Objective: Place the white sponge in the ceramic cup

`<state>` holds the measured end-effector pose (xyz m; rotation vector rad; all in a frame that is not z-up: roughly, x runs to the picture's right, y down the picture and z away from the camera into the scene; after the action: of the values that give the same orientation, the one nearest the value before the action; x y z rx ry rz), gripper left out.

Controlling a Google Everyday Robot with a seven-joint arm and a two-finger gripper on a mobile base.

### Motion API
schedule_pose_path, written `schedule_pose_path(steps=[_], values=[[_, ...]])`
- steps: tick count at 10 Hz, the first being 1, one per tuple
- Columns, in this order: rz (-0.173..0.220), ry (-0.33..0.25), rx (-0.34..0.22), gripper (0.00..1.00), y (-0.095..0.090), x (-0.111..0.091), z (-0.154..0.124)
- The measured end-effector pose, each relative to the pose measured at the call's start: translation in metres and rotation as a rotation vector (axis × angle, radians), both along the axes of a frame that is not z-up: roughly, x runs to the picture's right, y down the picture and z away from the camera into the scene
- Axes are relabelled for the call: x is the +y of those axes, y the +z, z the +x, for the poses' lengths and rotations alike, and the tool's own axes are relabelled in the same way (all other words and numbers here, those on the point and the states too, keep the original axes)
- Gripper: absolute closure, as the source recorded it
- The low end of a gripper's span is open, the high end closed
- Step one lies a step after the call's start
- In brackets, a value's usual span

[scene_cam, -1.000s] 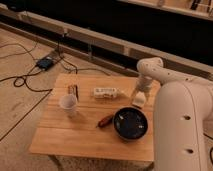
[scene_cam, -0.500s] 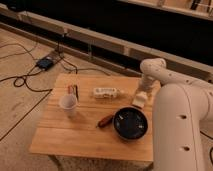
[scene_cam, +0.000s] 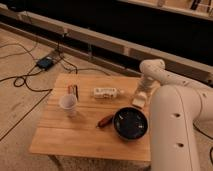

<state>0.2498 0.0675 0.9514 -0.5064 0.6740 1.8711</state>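
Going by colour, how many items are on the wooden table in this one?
White: 3 (ceramic cup, oblong bottle, white sponge)
Dark: 2 (bowl, small dark item behind the cup)
Reddish-brown: 1 (small reddish item beside the bowl)
Total: 6
The gripper is at the white sponge.

A: What is under the gripper [scene_cam: 141, 96]?
B: A low wooden table [scene_cam: 60, 142] of light planks. The gripper hangs over its far right part.
A: And left of the jaws in the view?
B: Beige floor [scene_cam: 15, 107], with black cables [scene_cam: 22, 82] and a small dark box [scene_cam: 46, 63].
A: Behind the jaws?
B: A pale ledge [scene_cam: 100, 42] runs below a dark wall [scene_cam: 115, 17]. The light is warm and dim.
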Motion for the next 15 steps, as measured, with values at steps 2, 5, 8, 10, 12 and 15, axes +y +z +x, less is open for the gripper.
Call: schedule_pose_path(steps=[2,5,8,10,12,15], values=[[-0.009,-0.005,-0.001,0.35,0.004,0.002,0.000],[-0.022,-0.018,0.005,0.52,0.009,0.004,0.001],[-0.026,-0.015,0.006,0.79,0.009,0.005,0.001],[-0.018,0.002,0.012,0.98,0.006,0.002,0.001],[0.040,-0.009,0.004,1.00,-0.006,-0.020,-0.006],[0.182,-0.090,-0.016,1.00,-0.038,-0.071,-0.025]])
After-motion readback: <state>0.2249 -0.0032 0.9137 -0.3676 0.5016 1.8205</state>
